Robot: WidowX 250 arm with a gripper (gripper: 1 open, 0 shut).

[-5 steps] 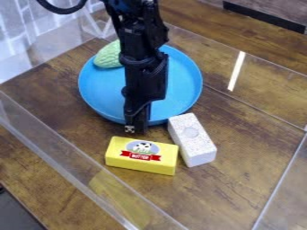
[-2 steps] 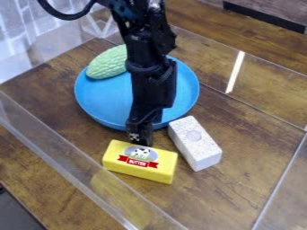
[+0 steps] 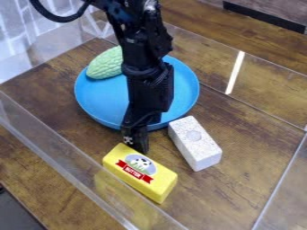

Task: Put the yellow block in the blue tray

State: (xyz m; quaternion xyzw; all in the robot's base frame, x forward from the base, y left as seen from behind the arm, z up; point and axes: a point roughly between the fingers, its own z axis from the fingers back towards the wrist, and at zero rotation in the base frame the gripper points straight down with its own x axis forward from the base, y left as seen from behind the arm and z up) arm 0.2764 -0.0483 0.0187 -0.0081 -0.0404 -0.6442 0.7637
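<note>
Robot test bench, dark wooden tabletop (image 3: 258, 117), clear plastic barrier (image 3: 48, 153) along its edge, toy-like props laid out

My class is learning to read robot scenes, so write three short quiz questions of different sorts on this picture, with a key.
1. True or false: the yellow block lies inside the blue tray.
2. Which object rests on the tray's far left rim? A) white speckled block B) green bumpy lump C) yellow block
3. Fill in: the tool hangs pointing ____ just above the yellow block's far edge.

Key
1. False; it lies on the wooden table, in front of the tray.
2. B, the green bumpy lump; the white speckled block is on the table.
3. Down.
</note>
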